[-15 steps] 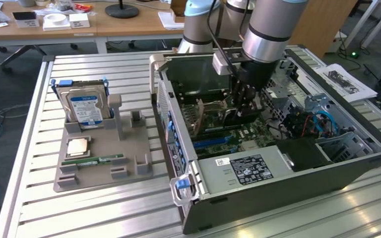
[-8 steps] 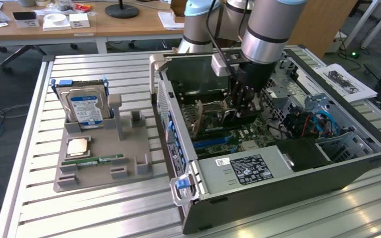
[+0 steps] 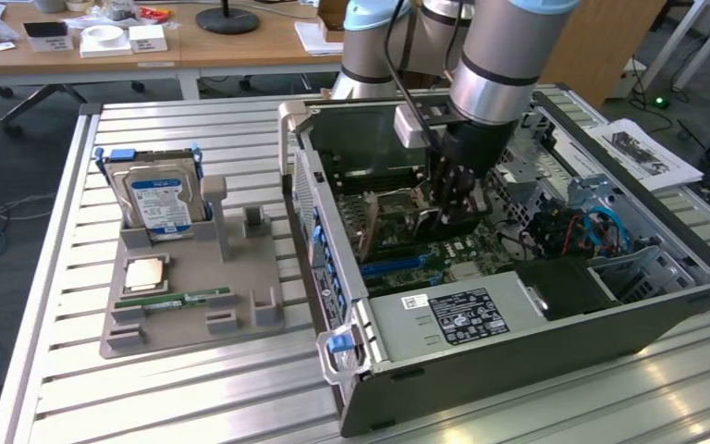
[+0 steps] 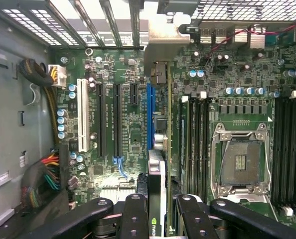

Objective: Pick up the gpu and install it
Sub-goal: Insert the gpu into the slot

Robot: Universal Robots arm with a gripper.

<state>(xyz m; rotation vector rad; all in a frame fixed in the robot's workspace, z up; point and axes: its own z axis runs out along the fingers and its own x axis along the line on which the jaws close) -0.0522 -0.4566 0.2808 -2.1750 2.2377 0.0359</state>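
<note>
"Has it got the card?"

"Yes. The gripper (image 4: 160, 206) is mostly closed, its fingers (image 4: 136, 214) pinching the gpu (image 4: 156, 172) by its two flat faces, down inside the case (image 3: 516, 379)."

"Where does it hang?"

"Straight out from the fingertips, edge toward the motherboard (image 4: 133, 134), in line with the blue slot (image 4: 149, 112) — whether it touches, I can't tell."

"Heavy?"

"Light, stiff and thin, I'd guess, but fragile — best taken by the bare board near the top edge, never the contacts. A loose pinch would let it slip."
</note>
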